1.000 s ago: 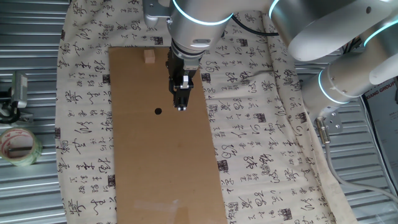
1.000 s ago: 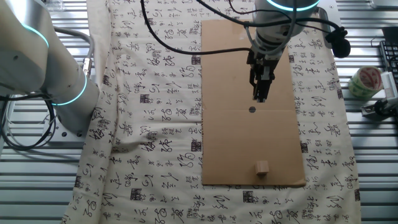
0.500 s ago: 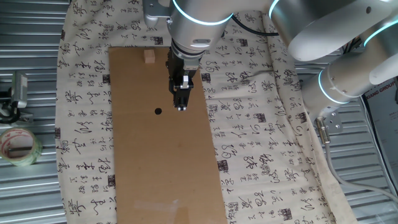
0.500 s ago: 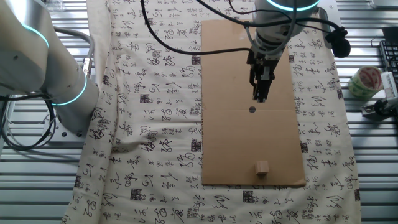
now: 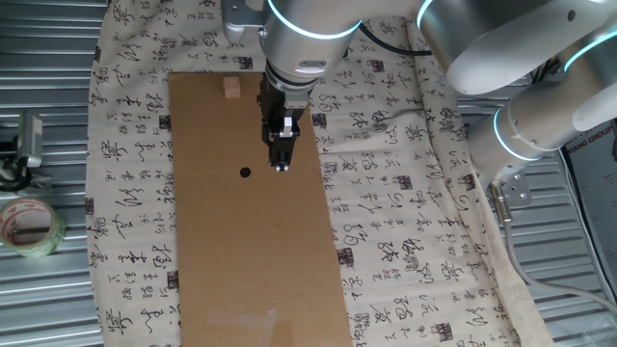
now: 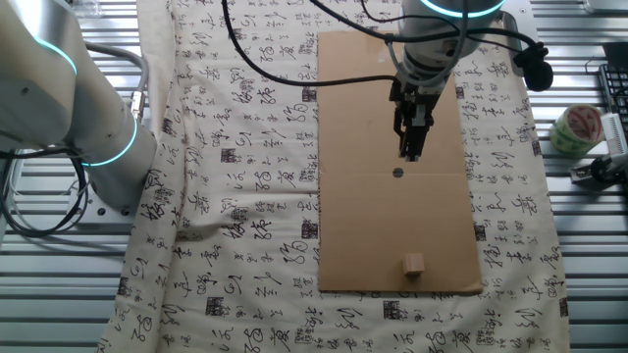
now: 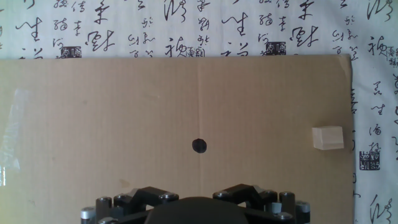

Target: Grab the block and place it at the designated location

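The block (image 5: 231, 89) is a small pale wooden cube near the far end of the brown cardboard sheet (image 5: 222, 260). It also shows in the other fixed view (image 6: 414, 263) and at the right of the hand view (image 7: 328, 137). The designated location is a black dot (image 5: 245, 173) mid-sheet, also visible in the other fixed view (image 6: 397, 174) and the hand view (image 7: 199, 146). My gripper (image 5: 281, 162) hangs above the sheet just beside the dot, well away from the block, with its fingers wide apart and nothing in them. It also shows in the other fixed view (image 6: 410, 150).
A cloth printed with black calligraphy (image 5: 405, 222) covers the table under the cardboard. A tape roll (image 5: 27, 226) and a metal clamp (image 5: 24, 145) lie off the cloth on the slatted table. The arm's lower links (image 5: 540, 116) stand at the cloth's side.
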Controlling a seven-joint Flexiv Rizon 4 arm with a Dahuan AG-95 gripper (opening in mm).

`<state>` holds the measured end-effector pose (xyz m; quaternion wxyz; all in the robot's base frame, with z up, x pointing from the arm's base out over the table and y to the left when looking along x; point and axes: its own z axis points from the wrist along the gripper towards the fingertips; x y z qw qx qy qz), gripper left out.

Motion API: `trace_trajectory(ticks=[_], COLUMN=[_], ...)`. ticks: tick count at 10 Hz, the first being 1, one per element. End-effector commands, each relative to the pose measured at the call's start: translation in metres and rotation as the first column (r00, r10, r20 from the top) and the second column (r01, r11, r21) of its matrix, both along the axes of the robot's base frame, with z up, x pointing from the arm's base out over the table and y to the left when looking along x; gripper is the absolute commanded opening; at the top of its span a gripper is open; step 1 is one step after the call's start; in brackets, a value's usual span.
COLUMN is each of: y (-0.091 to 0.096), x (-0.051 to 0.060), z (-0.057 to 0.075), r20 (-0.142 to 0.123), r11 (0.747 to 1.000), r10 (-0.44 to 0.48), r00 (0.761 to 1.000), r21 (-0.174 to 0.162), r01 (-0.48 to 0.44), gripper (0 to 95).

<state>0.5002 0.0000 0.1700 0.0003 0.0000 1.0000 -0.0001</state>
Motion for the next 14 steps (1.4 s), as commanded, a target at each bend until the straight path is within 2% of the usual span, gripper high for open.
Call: trace_trajectory(ticks=[1,2,14], y=[0.0000,0.0000,0.0000], x=[-0.0002,-0.0002,-0.0002], z=[0.0000,0.0000,0.0000], r20=[0.058,0.058,0.058], r11=[0.997,0.997,0.998], r10=[0.080,0.072,0.067], r00=[0.995,0.996,0.996], r21=[-0.025,-0.009,-0.011], r01=[-0.079,-0.072,-0.066], gripper=[95.0,0.0,0.0])
